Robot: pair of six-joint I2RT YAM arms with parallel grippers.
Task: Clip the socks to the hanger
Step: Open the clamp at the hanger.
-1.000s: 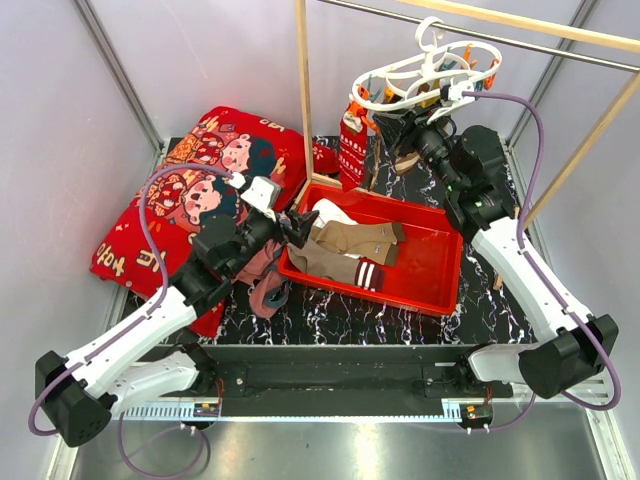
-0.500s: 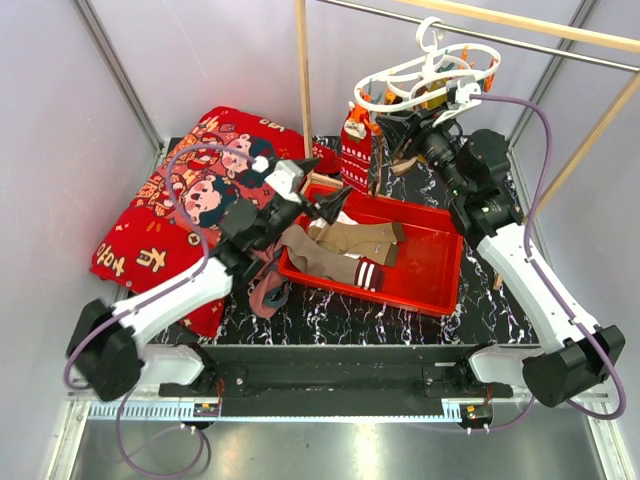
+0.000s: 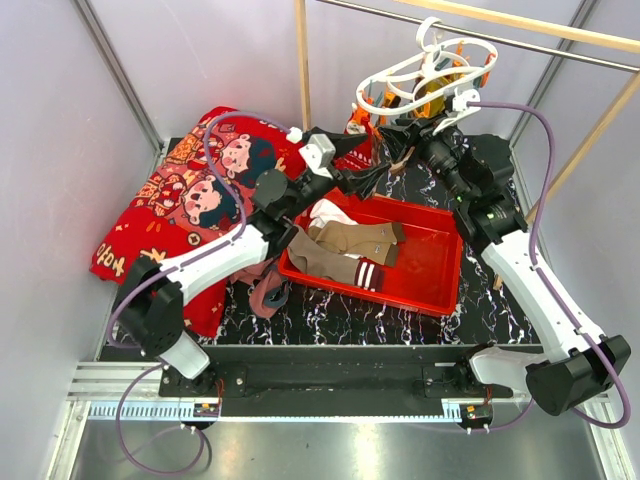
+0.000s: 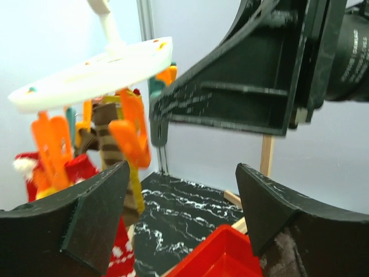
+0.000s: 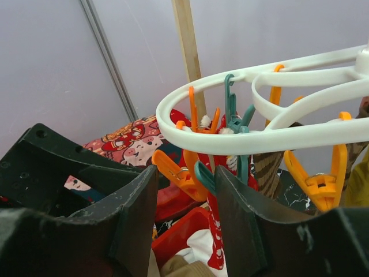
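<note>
The white ring hanger (image 3: 425, 72) with orange and teal pegs hangs from the pole at the back right. A taupe striped sock (image 5: 268, 167) hangs clipped to it, and also shows in the left wrist view (image 4: 106, 130). More taupe socks (image 3: 355, 240) and a white sock (image 3: 330, 212) lie in the red tray (image 3: 440, 275). My right gripper (image 3: 402, 135) is open just under the ring, with an orange peg (image 5: 179, 173) and a teal peg (image 5: 204, 176) between its fingertips (image 5: 138, 190). My left gripper (image 3: 372, 172) is open and empty, raised beside the right one, facing the hanger (image 4: 98, 72).
A red cartoon cushion (image 3: 185, 195) lies at the left. A mauve cloth bundle (image 3: 265, 285) sits by the tray's left edge. A red-and-white patterned stocking (image 5: 214, 236) hangs from the hanger. Thin wooden poles (image 3: 302, 70) stand at the back. Grey walls enclose the black marbled table (image 3: 330, 320).
My left arm has lifted from above the tray's left edge and reached back and right, up to the hanger beside the right gripper. The right gripper has barely moved.
</note>
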